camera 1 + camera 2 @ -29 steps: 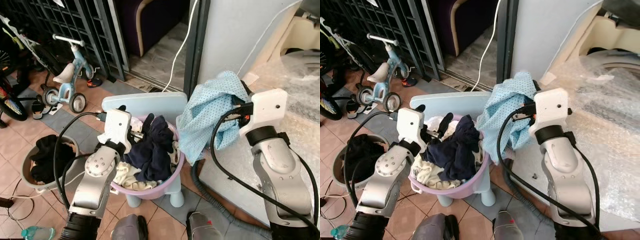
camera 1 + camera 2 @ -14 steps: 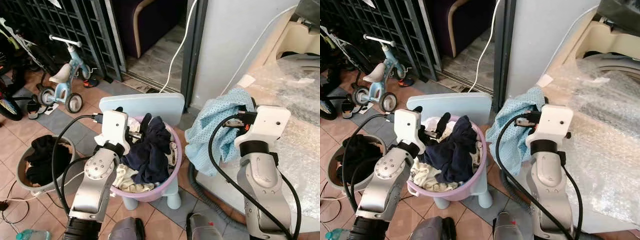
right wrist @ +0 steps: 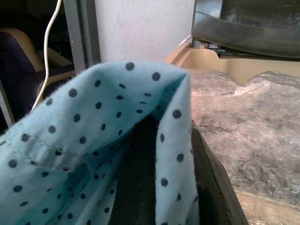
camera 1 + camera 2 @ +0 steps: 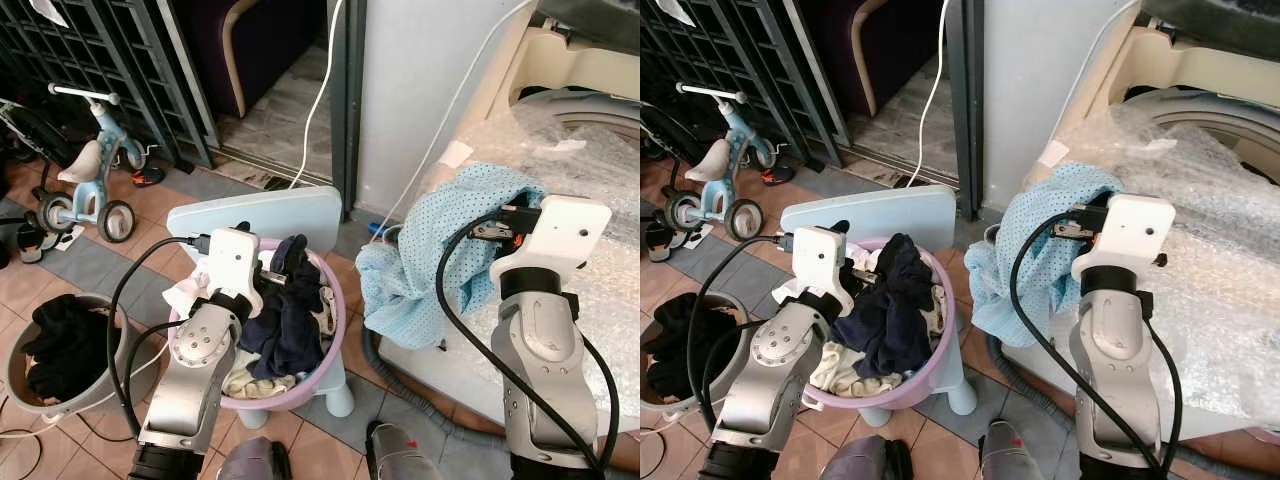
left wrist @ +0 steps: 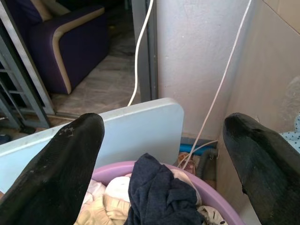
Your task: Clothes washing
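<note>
Right gripper (image 3: 154, 154) pinches the dotted blue cloth (image 4: 420, 250) at right; left gripper (image 5: 159, 154), fingers spread, hovers over the purple basin (image 4: 335, 330).

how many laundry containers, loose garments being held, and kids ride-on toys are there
Laundry containers: 2, the purple basin and the grey basket
Held garments: 1, the blue dotted cloth in the right gripper
Ride-on toys: 1, the blue tricycle
Total: 4

Soft dotted cloth (image 4: 420, 240) — matt; washer top (image 4: 590, 150) under crinkly glossy wrap (plastic); smooth plastic basin (image 4: 335, 340).
</note>
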You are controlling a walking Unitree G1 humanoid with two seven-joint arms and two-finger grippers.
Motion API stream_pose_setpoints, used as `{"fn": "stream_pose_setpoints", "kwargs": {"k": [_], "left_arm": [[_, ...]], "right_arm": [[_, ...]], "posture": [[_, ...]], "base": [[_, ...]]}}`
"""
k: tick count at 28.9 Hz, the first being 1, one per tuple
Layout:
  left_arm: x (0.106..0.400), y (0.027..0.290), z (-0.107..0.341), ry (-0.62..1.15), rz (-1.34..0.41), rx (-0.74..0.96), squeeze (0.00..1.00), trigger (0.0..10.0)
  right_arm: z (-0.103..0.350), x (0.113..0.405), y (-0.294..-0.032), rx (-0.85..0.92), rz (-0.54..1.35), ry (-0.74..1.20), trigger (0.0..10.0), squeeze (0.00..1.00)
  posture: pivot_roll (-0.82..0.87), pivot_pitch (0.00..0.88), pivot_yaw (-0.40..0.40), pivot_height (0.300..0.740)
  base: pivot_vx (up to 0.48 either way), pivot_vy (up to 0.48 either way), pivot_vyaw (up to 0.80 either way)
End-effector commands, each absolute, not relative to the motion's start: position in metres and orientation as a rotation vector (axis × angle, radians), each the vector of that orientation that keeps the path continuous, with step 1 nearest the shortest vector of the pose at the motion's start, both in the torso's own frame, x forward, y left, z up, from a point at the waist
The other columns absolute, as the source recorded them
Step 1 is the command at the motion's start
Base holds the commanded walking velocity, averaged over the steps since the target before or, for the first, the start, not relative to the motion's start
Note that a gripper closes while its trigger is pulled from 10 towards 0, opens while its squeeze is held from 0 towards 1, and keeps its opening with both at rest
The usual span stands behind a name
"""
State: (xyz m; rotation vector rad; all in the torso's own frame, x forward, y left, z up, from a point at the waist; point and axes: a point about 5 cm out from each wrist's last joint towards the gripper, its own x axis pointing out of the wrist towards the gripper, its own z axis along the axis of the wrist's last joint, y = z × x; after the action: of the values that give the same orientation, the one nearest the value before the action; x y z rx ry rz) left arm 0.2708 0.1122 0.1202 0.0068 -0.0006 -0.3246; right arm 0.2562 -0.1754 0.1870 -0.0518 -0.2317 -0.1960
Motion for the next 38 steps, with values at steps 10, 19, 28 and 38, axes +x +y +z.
{"fn": "stream_pose_setpoints", "kwargs": {"k": [10,19,28,38], "left_arm": [[0.266,0.116,0.117,0.022,-0.302,0.034,0.0,10.0],[0.265,0.115,0.115,0.03,-0.309,0.033,0.0,10.0],[0.267,0.113,0.116,0.024,-0.317,0.018,0.0,10.0],[0.276,0.107,0.135,-0.034,-0.34,-0.031,0.0,10.0]], "right_arm": [[0.185,0.257,-0.17,-0.029,-0.164,-0.209,10.0,0.0],[0.186,0.258,-0.17,-0.027,-0.152,-0.204,10.0,0.0],[0.188,0.262,-0.17,-0.03,-0.145,-0.209,10.0,0.0],[0.202,0.272,-0.17,-0.023,-0.142,-0.254,10.0,0.0]], "posture": [[-0.12,0.15,0.092,0.74],[-0.13,0.147,0.088,0.74],[-0.13,0.138,0.09,0.74],[-0.13,0.18,0.086,0.74]], "base": [[-0.168,0.0,0.0],[-0.168,0.0,0.0],[-0.125,0.0,0.0],[0.0,0.0,-0.37]]}}
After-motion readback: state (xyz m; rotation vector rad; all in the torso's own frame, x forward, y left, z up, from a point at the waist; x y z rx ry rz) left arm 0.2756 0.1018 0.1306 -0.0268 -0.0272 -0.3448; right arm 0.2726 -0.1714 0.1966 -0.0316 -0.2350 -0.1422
